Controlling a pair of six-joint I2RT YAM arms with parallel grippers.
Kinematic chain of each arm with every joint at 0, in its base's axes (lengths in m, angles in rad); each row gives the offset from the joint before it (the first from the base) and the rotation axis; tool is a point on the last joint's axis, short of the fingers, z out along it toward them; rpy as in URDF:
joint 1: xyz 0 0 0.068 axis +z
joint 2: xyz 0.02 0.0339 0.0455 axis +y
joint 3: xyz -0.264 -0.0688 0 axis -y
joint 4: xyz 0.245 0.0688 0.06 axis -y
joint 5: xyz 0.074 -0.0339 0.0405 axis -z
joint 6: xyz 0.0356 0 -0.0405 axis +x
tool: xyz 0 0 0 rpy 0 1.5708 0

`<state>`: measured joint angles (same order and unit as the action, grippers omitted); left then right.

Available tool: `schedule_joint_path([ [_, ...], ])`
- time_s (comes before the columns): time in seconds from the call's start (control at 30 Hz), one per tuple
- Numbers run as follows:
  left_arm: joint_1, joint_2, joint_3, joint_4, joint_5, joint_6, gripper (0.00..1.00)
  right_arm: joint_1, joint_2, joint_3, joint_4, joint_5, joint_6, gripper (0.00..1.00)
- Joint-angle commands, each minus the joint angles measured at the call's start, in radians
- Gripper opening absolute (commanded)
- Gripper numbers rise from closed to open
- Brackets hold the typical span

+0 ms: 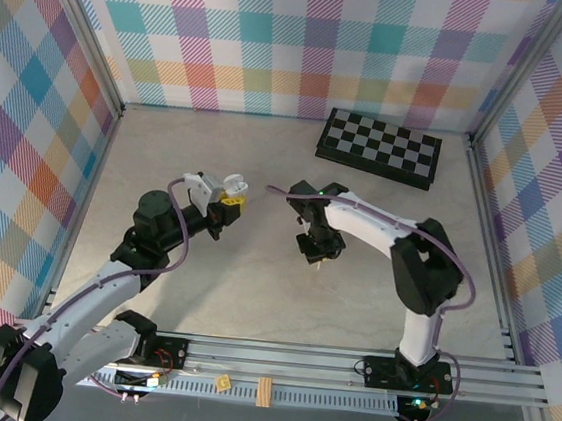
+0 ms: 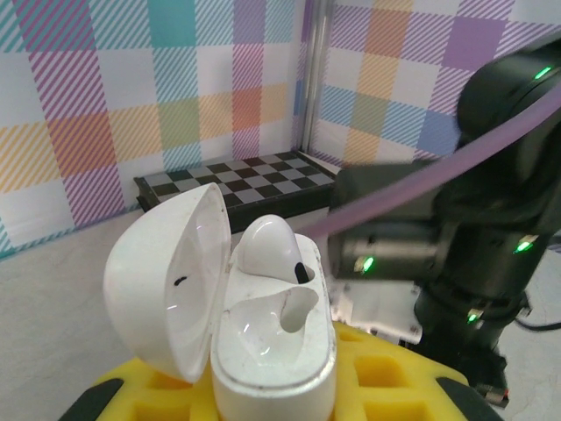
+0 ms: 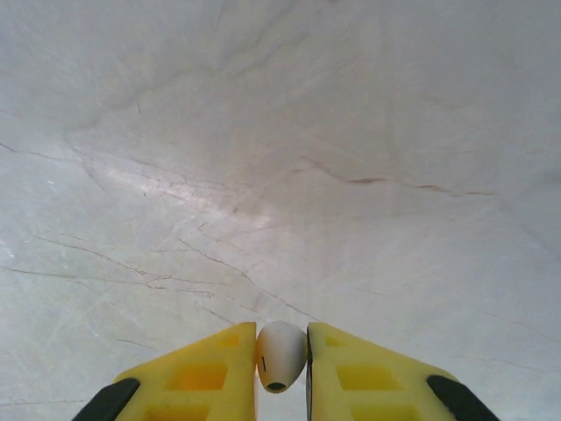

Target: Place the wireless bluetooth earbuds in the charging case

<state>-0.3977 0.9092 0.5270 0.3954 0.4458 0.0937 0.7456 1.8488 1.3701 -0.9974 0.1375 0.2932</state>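
Location: free earbud is pinched between the yellow fingers of the right gripper, over the bare table. A seated earbud already lies in one socket of the charging case.
Right pincer: clenched on the free earbud, whose small dark opening faces the wrist camera. Which way its stem points cannot be told.
Left pincer: left gripper is clamped on the base of the charging case and holds it raised towards the right arm, with the lid swung open.
Empty socket: open hollow just beside the seated earbud, with nothing in its way.
Handling: the bud looks very light, hard, glossy and rounded. It will probably twist or squirt out from flat pads, and it would skitter if dropped. Crushing seems a lesser worry.
Grip point: best held across the widest sides of the bulb, as it is now, leaving the lower end free to enter the socket.
Background: chessboard lies well apart, by the far wall.
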Motion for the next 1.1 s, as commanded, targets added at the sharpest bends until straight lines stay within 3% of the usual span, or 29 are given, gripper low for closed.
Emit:
schedule_joint_path([
  [0.0,-0.019,0.021,0.046,0.053,0.018,0.001,0.12,0.003,-0.115,-0.052,0.114,0.079,0.015,0.20],
  [0.23,-0.077,0.092,0.066,0.055,0.015,0.036,0.12,0.003,-0.373,-0.187,0.357,0.126,-0.035,0.20],
  [0.43,-0.128,0.157,0.092,0.055,0.040,0.071,0.12,0.002,-0.553,-0.221,0.489,0.069,-0.099,0.19],
  [0.8,-0.233,0.308,0.169,0.065,-0.014,0.086,0.12,0.003,-0.663,-0.160,0.563,-0.114,-0.162,0.19],
  [1.07,-0.289,0.358,0.192,0.089,-0.007,0.078,0.12,0.003,-0.653,-0.149,0.595,-0.219,-0.214,0.19],
])
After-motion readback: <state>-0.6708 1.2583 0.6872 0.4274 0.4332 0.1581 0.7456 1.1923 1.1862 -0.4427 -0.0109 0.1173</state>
